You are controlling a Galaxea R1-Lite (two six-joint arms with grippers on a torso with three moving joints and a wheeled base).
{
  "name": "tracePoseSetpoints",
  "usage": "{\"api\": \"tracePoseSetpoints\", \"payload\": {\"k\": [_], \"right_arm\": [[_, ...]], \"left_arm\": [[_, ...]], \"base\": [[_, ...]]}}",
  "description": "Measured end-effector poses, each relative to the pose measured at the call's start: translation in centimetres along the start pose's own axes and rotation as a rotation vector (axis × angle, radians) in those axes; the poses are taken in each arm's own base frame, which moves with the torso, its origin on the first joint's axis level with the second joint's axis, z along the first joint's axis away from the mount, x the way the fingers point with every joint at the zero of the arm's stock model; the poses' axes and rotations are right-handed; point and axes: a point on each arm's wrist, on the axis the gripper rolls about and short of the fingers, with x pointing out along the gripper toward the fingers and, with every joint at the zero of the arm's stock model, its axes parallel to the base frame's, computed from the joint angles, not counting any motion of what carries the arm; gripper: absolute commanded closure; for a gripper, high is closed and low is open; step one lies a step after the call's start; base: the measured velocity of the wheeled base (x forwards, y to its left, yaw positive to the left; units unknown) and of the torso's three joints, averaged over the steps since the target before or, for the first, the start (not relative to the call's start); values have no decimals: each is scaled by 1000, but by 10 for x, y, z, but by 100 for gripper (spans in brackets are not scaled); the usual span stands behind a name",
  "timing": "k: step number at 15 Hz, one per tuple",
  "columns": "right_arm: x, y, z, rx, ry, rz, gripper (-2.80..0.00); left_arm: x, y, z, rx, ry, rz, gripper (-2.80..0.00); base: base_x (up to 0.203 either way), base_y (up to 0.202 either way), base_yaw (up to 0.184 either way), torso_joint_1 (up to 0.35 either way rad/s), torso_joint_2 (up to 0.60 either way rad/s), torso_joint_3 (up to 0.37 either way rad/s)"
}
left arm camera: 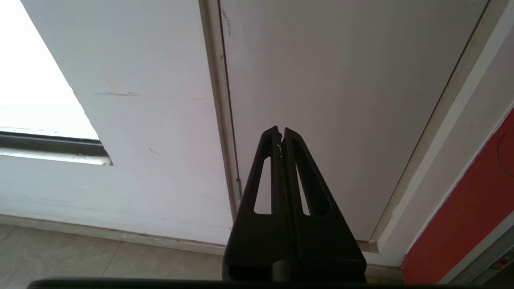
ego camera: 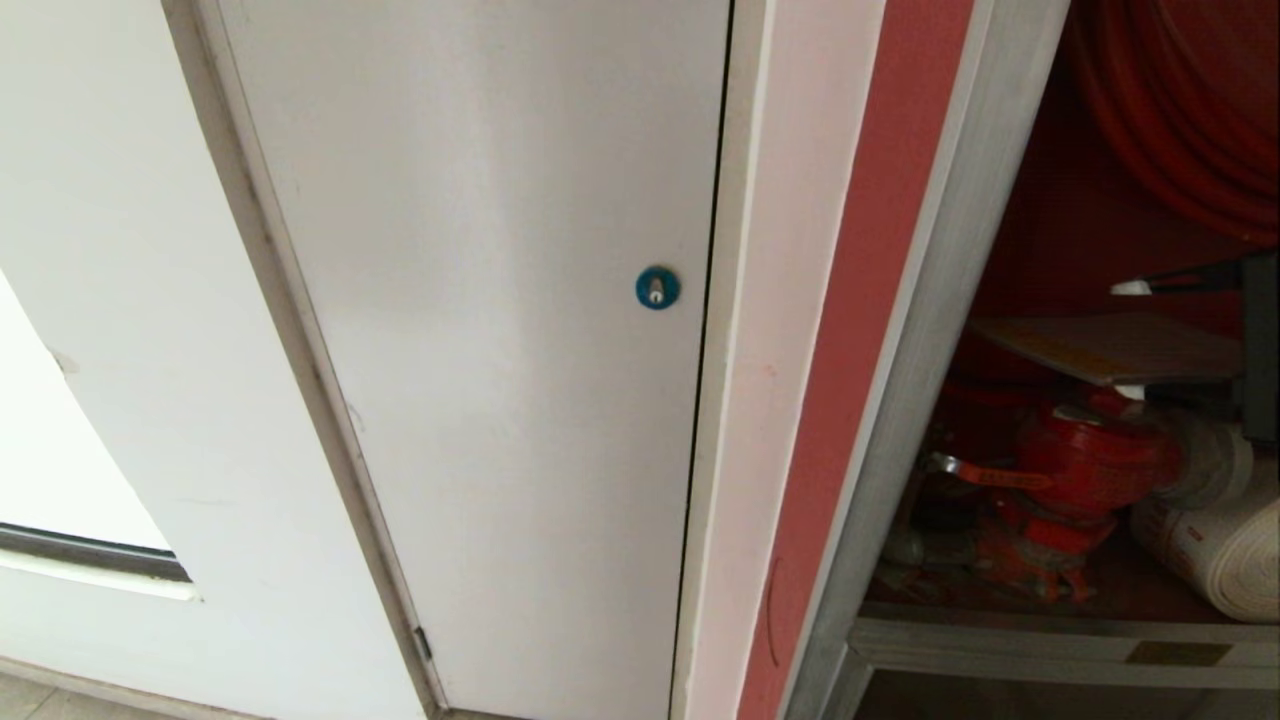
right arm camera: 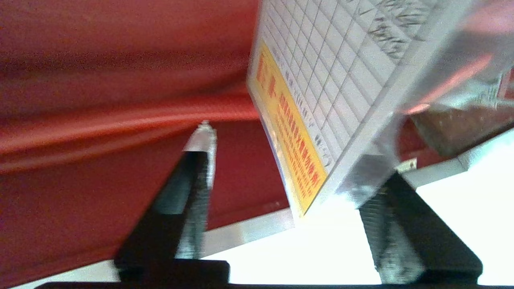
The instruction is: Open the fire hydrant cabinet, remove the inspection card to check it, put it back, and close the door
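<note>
Close before my right pincer [right arm camera: 285,168], jaws spread wide, the inspection card [right arm camera: 341,92] leans at two o'clock—brushing one finger, ungripped—inside the fire hydrant cabinet [ego camera: 900,330], while my left pincer [left arm camera: 281,134] hangs shut, farther off.

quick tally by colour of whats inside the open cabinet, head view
red: 2, hose reel and valve
white: 1, rolled hose
pale grey with yellow band: 1, inspection card
total: 4
</note>
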Motion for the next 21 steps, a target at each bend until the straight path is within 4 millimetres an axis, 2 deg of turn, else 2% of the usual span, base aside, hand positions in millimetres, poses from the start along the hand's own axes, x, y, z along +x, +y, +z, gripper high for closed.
{"api": "tracePoseSetpoints", "payload": {"k": [6, 12, 15, 18, 19, 21], "right_arm": [[6, -5, -7, -12, 53, -21, -280], [1, -14, -12, -8, 63, -42, -280], [-19, -16, -21, -34, 71, -50, -280], [-62, -20, -42, -126, 127, -50, -280], [-78, -22, -50, -172, 158, -66, 0], [-108, -26, -66, -311, 220, -108, 0]], "left_arm": [[0, 0, 0, 0, 0, 0, 0], [0, 0, 0, 0, 0, 0, 0], [0, 0, 0, 0, 0, 0, 0], [0, 0, 0, 0, 0, 0, 0], [0, 0, 0, 0, 0, 0, 0], [0, 0, 0, 0, 0, 0, 0]], "base": [[0, 0, 0, 0, 0, 0], [0, 0, 0, 0, 0, 0], [0, 0, 0, 0, 0, 0], [0, 0, 0, 0, 0, 0], [0, 0, 0, 0, 0, 0], [0, 0, 0, 0, 0, 0]]}}
